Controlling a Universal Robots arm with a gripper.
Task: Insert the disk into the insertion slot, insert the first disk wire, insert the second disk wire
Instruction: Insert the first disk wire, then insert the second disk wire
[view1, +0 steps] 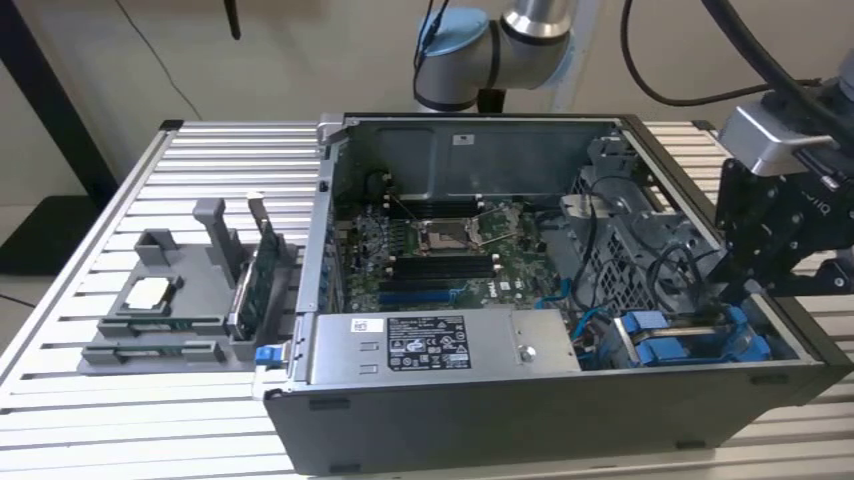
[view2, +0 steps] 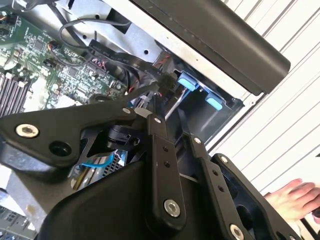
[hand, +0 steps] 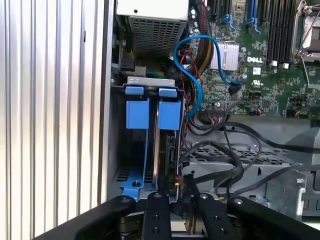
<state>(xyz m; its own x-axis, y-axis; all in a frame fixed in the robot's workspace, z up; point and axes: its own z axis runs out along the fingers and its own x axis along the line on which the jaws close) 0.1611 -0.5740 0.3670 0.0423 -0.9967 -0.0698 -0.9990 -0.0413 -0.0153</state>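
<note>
The disk (view1: 694, 345), in its bright blue carrier (hand: 150, 114), sits inside the insertion slot (hand: 131, 172) of the dark drive cage at the case's near corner, on the exterior view's right. My gripper (view1: 731, 292) hangs right over that cage. In both wrist views its fingers (hand: 156, 199) come together at the disk's end, pinching a small dark wire connector (hand: 177, 184) from a black cable (view2: 125, 59). The gripper (view2: 161, 92) looks shut on this disk wire. A blue wire (hand: 192, 75) loops from the motherboard down towards the cage.
The open case (view1: 534, 400) lies on a slatted metal table (view1: 107, 230). A grey power-supply box (view1: 427, 345) sits beside the cage, with the motherboard (view1: 441, 250) behind it. A grey parts holder (view1: 174, 300) stands on the exterior view's left. A person's hand (view2: 295, 197) rests on the table.
</note>
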